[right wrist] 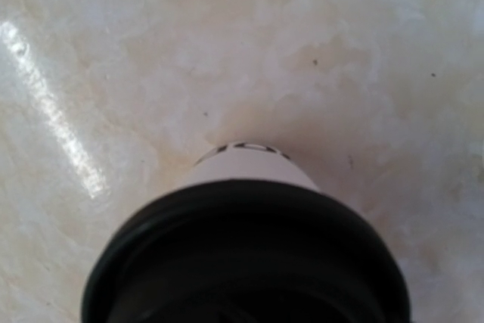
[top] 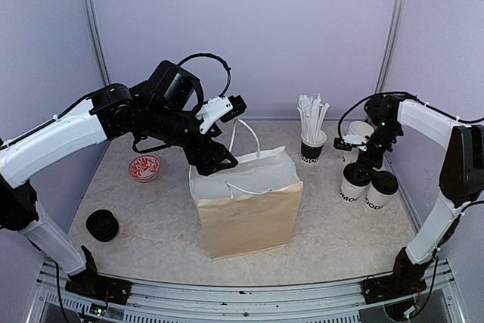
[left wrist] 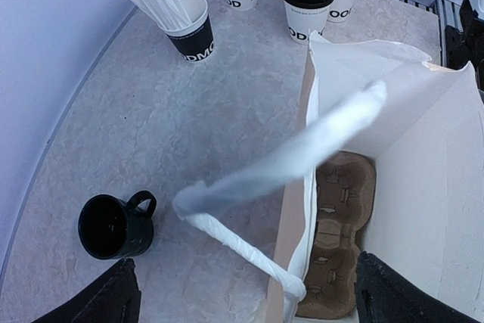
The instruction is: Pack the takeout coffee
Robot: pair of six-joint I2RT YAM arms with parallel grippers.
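Left gripper (top: 218, 160) spread wide over brown paper bag (top: 249, 217); only its wrist camera shows the cardboard cup tray (left wrist: 340, 217) inside. Right gripper (top: 357, 166) at black-lidded white paper cup (top: 352, 187), grip unclear.

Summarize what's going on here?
The left gripper, jaws open, straddles the rim and handle of the paper bag, which holds a cardboard cup carrier that looks empty. The right gripper hangs right over one lidded takeout coffee; whether it grips is unclear. A second lidded coffee stands beside it.

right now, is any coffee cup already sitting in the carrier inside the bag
No, the cardboard carrier in the paper bag shows only empty slots in the left wrist view.
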